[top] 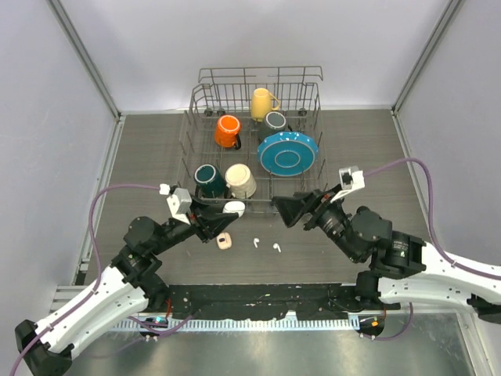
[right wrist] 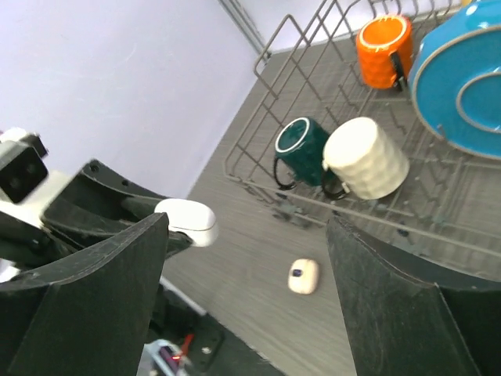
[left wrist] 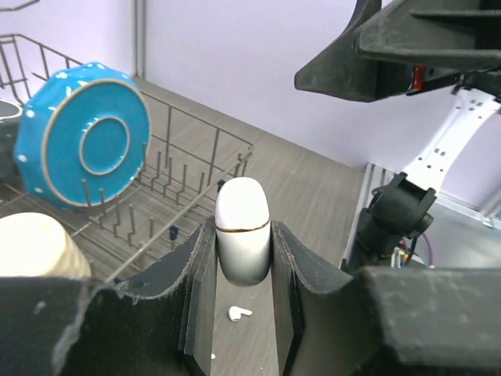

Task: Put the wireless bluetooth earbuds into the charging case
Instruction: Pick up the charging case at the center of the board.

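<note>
White earbud (top: 255, 242) and second earbud (top: 276, 247) laid loose on grey table (top: 149, 157) before dish rack (top: 301, 182), beige case (top: 225, 240) just beside them, closed white charging case (left wrist: 243, 231) clamped in left gripper (top: 227, 211) above table, right gripper (top: 282, 211) jaws spread wide, nothing held.

Left gripper (top: 225, 211) is clamped on a white charging case (top: 235, 207), just in front of the dish rack's (top: 188, 157) near side. Right gripper (top: 280, 213) faces it from the right, close but apart; its jaw state isn't readable from above. On the table (top: 141, 157), mid-width toward the near edge, lying in a row and apart: small pale case (top: 225, 241), earbud (top: 256, 243), second earbud (top: 276, 247). The rack sits at the far edge, centre, and holds a teal plate (top: 288, 152), orange mug (top: 228, 131), yellow mug (top: 262, 103), grey mug (top: 275, 121), dark green mug (top: 209, 179) and cream mug (top: 240, 181).
</note>
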`<state>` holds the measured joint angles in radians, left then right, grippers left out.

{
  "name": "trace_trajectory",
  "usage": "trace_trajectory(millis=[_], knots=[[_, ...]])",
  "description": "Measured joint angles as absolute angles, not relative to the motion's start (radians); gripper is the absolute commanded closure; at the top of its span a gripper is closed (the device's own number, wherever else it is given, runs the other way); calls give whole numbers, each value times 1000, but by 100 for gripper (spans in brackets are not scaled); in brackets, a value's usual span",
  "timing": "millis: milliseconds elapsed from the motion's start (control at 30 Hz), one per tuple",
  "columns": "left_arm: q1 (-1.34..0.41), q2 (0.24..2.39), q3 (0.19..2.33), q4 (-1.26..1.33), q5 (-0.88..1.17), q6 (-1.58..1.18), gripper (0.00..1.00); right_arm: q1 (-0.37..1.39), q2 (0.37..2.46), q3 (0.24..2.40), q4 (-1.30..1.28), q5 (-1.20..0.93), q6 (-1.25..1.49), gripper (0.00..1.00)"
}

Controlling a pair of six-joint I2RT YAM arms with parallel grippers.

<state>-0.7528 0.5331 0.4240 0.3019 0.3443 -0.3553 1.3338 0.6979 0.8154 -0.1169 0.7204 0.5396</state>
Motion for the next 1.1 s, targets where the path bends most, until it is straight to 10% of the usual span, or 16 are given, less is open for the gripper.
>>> trace_trajectory(millis=[500, 1100], knots=[[-752, 547, 366, 470, 341, -257, 100, 914, 964, 726, 68, -177, 1209, 14], [-752, 577, 352, 582, 363, -289, 100, 914, 1008, 596, 482, -255, 1490, 20]])
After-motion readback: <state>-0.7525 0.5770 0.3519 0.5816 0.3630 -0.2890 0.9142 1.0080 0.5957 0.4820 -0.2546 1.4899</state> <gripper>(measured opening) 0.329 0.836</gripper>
